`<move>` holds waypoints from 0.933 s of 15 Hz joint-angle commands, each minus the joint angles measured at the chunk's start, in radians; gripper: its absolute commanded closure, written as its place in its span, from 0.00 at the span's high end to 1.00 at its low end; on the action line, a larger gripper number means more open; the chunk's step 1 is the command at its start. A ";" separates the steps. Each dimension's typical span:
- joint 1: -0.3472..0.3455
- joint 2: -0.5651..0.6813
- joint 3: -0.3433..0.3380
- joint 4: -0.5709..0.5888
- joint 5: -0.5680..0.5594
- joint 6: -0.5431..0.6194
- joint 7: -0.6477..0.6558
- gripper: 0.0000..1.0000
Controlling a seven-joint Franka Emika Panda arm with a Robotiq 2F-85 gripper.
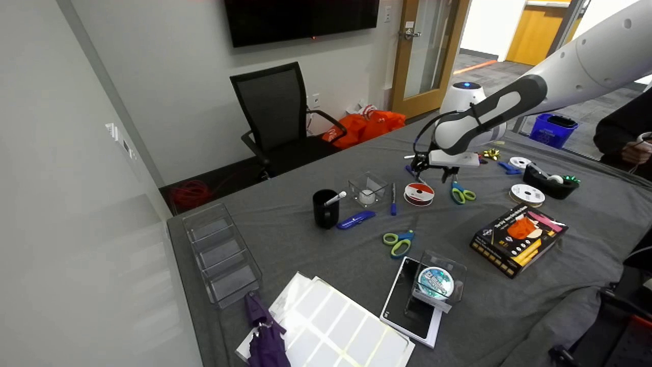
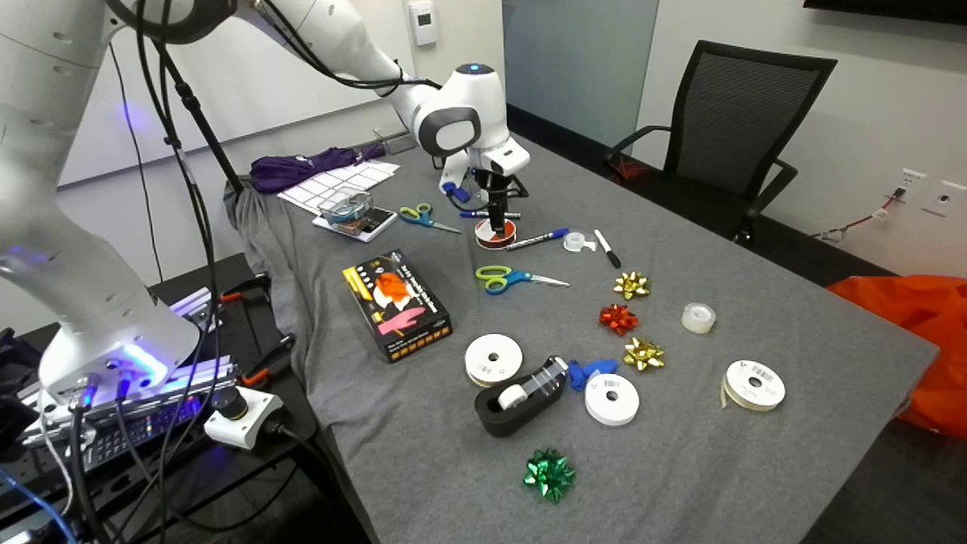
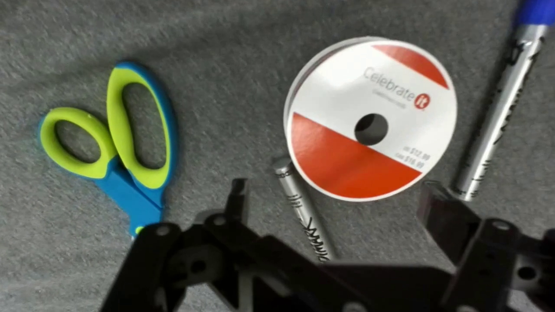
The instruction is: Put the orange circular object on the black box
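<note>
The orange circular object is a ribbon spool with an orange-red and white face. It lies flat on the grey cloth in both exterior views (image 1: pixel 419 193) (image 2: pixel 486 238) and in the wrist view (image 3: pixel 368 162). My gripper (image 3: pixel 336 186) is open and empty, its fingertips spread near the spool's lower edge in the wrist view. In both exterior views the gripper (image 1: pixel 431 176) (image 2: pixel 497 217) is low over the spool, and one finger covers part of it in the second. The black box with orange-yellow graphics lies flat in both exterior views (image 1: pixel 519 237) (image 2: pixel 396 302). It is out of the wrist view.
Silver markers (image 3: pixel 303 212) (image 3: pixel 498 112) lie on either side of the spool. Green-blue scissors (image 3: pixel 138 130) (image 2: pixel 506 278) lie beside it. White spools (image 2: pixel 493 360) and a black tape dispenser (image 2: pixel 521 397) stand near the box. A clear container (image 1: pixel 451 270) sits on a tablet (image 1: pixel 402 300).
</note>
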 commanded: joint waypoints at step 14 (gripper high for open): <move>-0.219 0.022 0.231 -0.073 0.258 0.041 -0.506 0.63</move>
